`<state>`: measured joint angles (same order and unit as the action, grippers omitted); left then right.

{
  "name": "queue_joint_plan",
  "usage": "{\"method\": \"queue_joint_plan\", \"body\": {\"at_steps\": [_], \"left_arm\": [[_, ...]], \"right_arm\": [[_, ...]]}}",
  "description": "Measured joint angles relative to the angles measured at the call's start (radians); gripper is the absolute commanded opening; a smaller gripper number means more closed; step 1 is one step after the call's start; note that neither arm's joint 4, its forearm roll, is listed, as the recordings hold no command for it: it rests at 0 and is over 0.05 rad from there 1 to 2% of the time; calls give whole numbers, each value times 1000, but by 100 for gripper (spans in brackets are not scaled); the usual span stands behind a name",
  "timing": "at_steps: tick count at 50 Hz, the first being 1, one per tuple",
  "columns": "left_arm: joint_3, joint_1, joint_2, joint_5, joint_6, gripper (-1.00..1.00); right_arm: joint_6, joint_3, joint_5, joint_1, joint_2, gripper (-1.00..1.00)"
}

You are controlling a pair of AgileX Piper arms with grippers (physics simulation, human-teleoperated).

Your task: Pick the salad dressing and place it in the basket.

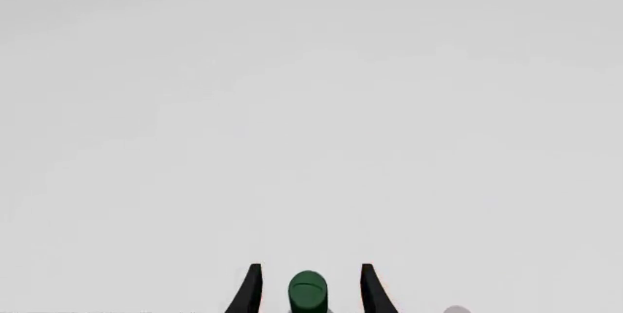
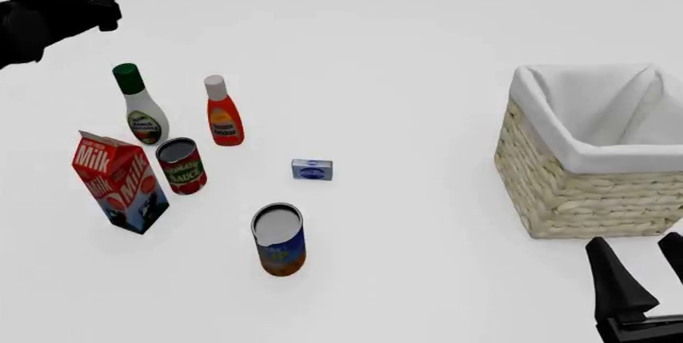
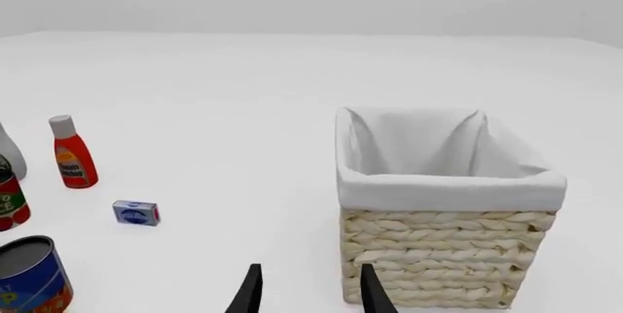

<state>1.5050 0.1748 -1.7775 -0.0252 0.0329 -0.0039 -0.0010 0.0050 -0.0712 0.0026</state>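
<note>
Left claw (image 1: 308, 287) open, salad dressing (image 1: 308, 290) cap ahead of fingertips.

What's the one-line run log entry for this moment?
phase: approach | left pincer: open, above salad dressing cap | right pincer: open, idle by basket | dressing: upright on table, ungrasped

Both arms matte black; right tool (image 2: 653, 275) fingers tapered, wedge-like; left arm (image 2: 48, 7) blocky, apparently jointed.

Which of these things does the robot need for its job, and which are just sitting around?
Needed: salad dressing, basket.

Just sitting around: red bottle, milk carton, red sauce can, blue-orange can, small blue box.
</note>
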Motion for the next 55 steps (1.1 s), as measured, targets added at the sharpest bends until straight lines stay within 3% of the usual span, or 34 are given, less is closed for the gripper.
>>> {"method": "queue_joint_plan", "body": {"at_steps": [23, 55], "left_arm": [[159, 16, -187, -107, -22, 100], [181, 12, -305, -113, -28, 100]], "right_arm": [[-3, -1, 1, -5, -1, 100], [-7, 0, 5, -18, -1, 100]]}}
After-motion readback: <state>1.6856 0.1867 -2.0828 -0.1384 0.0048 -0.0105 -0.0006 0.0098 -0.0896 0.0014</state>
